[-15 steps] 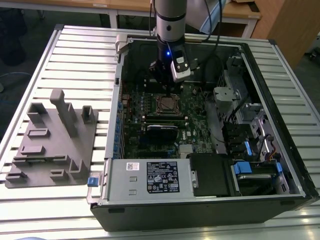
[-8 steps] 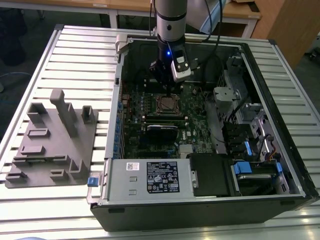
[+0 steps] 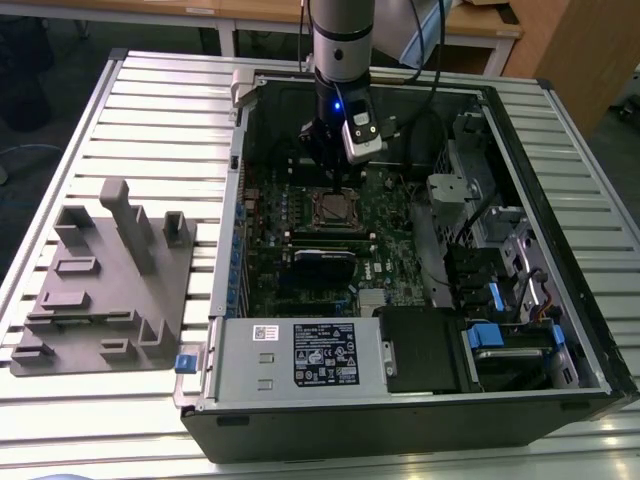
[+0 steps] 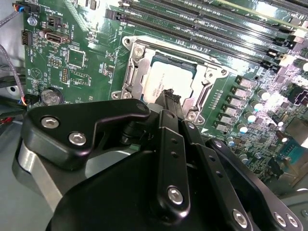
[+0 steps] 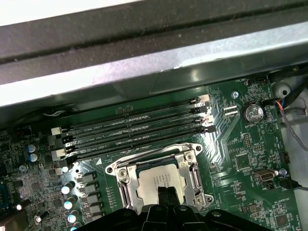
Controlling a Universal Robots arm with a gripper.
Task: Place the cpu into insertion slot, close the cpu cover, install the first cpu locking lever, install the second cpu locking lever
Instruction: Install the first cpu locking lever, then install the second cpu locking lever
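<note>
The cpu [image 4: 166, 79] sits in the insertion slot [image 5: 126, 177] with the cpu cover [image 4: 136, 60] down around it. The gripper [image 4: 172, 97] hangs just above, fingertips together, holding nothing.

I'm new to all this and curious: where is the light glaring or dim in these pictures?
In the exterior view, light glares off the ribbed metal table, while the inside of the computer case is dim. In the second wrist view, a bright patch washes out the circuit board near the memory slots. In the first wrist view, the chip shines pale, and the gripper is a dark shape.
</note>
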